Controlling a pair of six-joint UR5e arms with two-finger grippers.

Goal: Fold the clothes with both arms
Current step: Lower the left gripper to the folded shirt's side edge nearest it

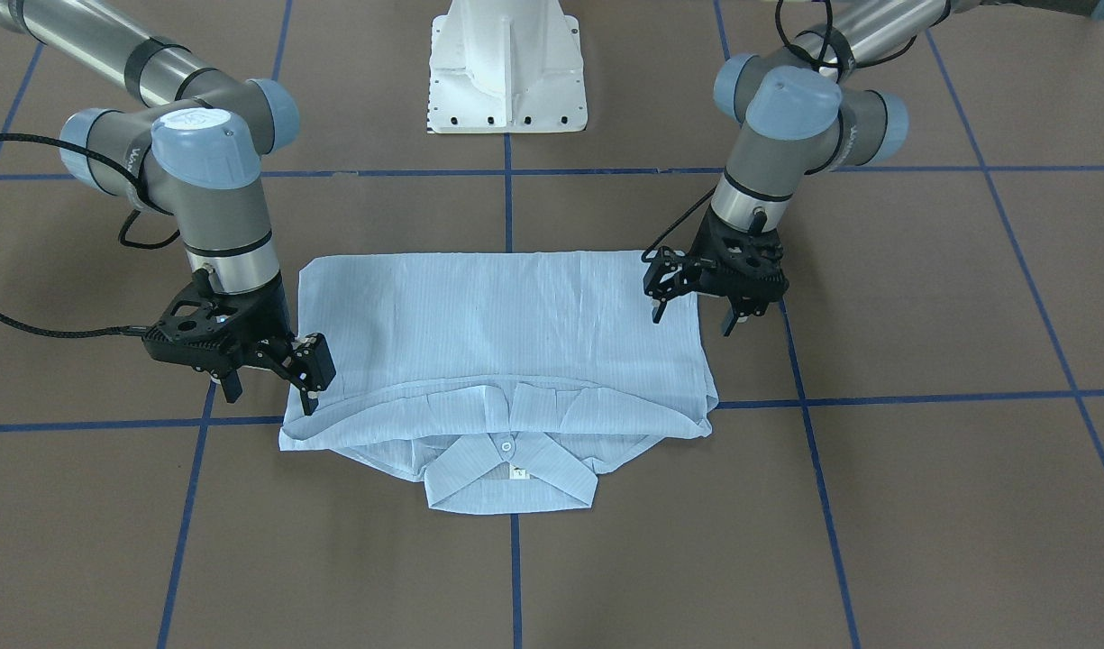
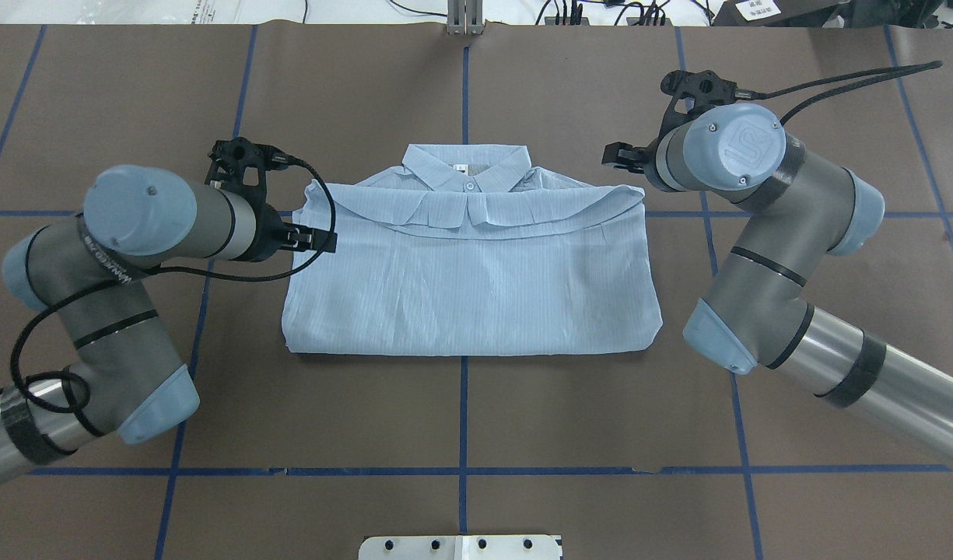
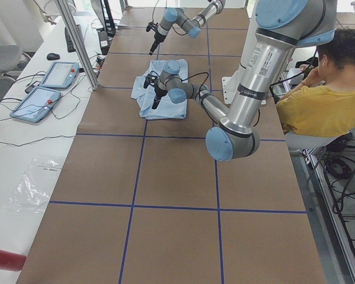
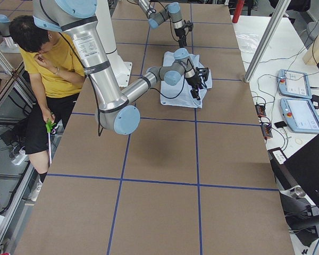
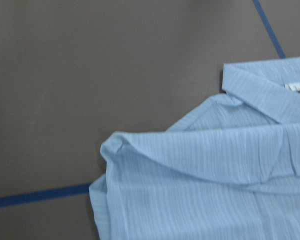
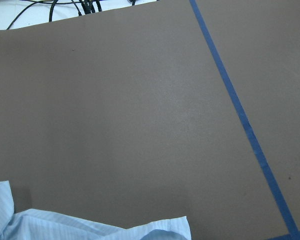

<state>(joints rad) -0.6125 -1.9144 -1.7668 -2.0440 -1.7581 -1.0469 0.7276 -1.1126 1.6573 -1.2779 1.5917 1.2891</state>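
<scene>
Brown paper covers the table [image 1: 876,541], crossed by lines of blue tape [image 1: 515,577]. From the operators' side, the nearest thing is the collar [image 1: 511,482] of the shirt [image 1: 506,311]. It points away from the robot, with a white button [image 1: 505,446] and a small label [image 1: 518,470] at its middle. Behind it the pale-blue striped shirt lies flat at the table's middle, folded into a broad rectangle. A turned-over layer ends in a curved edge just behind the collar. The right gripper [image 1: 270,393] hangs at the collar-end corner on the robot's right. Its fingers are spread apart, point down and hold nothing. One fingertip [image 1: 312,397] stands at the cloth's edge, and I cannot tell whether it touches. A little farther back, the left gripper [image 1: 694,318] hovers over the shirt's side edge on the robot's left, its fingers also spread and empty. Farthest off, beyond the shirt's straight folded edge, stands the white base [image 1: 506,72], well apart from the cloth.
</scene>
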